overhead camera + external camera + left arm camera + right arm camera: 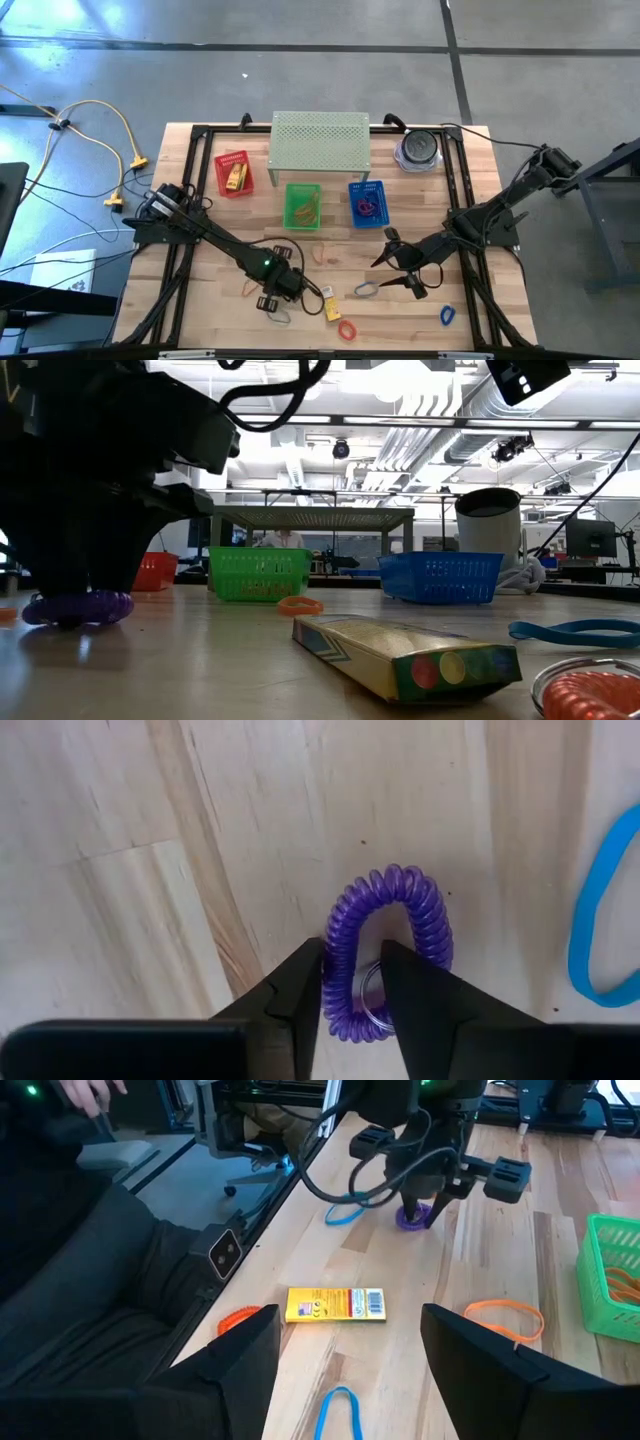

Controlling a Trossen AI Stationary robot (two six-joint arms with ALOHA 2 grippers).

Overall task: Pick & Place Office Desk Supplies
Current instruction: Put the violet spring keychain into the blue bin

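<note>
A purple coil loop [400, 920] lies flat on the wood near the table's front, a little left of the middle, also seen in the low view [78, 607]. My left gripper [352, 955] points straight down over it [272, 303], its fingers slightly apart with one side of the coil between them. My right gripper [400, 265] hangs partly open above the table's near right [345, 1350], holding nothing. A yellow packet [332, 308], a red coil [347, 329], a grey loop [365, 289] and a blue loop [447, 315] lie loose on the table. My left gripper comes from above, one finger [300, 990] outside the purple loop and the other [415, 995] inside it. The strand between them [338, 970] lies against the outer finger. Bare table shows between the strand and the inner finger. The coil rests flat on the table.
Red [233, 173], green [303, 205] and blue [367, 203] mesh baskets stand in a row before the pale green shelf [320, 140]. A round container [418, 150] stands at the far right. A blue loop [600, 910] lies beside the purple coil, an orange loop [505, 1318] near the green basket.
</note>
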